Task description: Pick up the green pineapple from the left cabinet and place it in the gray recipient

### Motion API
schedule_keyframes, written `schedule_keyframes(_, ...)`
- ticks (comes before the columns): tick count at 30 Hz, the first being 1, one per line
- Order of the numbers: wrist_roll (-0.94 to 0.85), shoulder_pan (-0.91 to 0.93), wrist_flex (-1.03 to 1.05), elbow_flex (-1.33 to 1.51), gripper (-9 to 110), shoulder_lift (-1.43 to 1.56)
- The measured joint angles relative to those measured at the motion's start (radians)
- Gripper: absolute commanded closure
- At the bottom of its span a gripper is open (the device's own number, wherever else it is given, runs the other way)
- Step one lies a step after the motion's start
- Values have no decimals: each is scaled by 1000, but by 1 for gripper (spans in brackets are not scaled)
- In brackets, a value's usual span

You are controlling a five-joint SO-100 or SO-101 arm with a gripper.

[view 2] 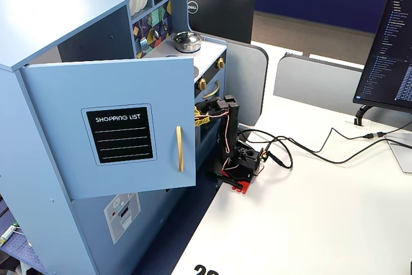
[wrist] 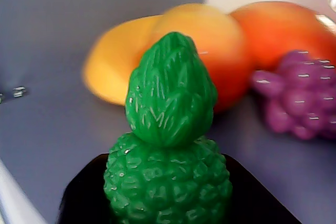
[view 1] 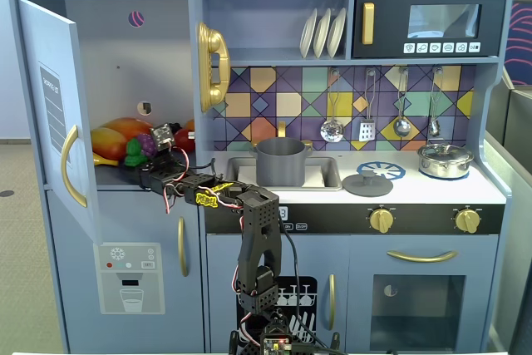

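Front fixed view: the left cabinet (view 1: 116,81) stands with its door (view 1: 58,114) swung wide, a round hole showing in its back wall. On its floor lies a cluster of toy fruit: an orange-yellow mango (view 1: 116,135), a purple grape bunch (view 1: 147,144), and the green pineapple (view 1: 133,153), partly hidden at the front of the cluster. The arm (view 1: 253,239) rises from its base below the counter and reaches leftward into the compartment, its gripper (view 1: 150,168) at the fruit; from here it cannot be told whether the fingers are spread or closed. The gray recipient (view 1: 281,162) sits in the sink (view 1: 328,174) at mid-counter, well apart from the pineapple, and a shiny lidded pot (view 1: 445,160) stands at the right of the counter. Wrist view: the green pineapple (wrist: 169,156) fills the centre, upright, its pointed crown uppermost; dark gripper parts frame its lower body on both sides, but contact with the fingers cannot be confirmed. Behind it lie the mango (wrist: 173,51), a second orange fruit (wrist: 283,30), and the grape bunch (wrist: 302,95) on the right. Side fixed view: the open door (view 2: 119,133), bearing a shopping-list panel, hides the compartment's interior and the gripper; only the arm (view 2: 228,127) and its base (view 2: 241,162) on the white table (view 2: 322,223) are visible.
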Motion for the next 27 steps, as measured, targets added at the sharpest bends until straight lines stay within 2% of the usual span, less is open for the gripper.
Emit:
schedule_keyframes(8,-23,-49,-12,6,102,92)
schedule_keyframes(17,-44,-95,124,262,102,638)
schedule_keyframes(24,-44,21,209,417,102,1092)
schedule_keyframes(27,-9,138,212,442,102,1218)
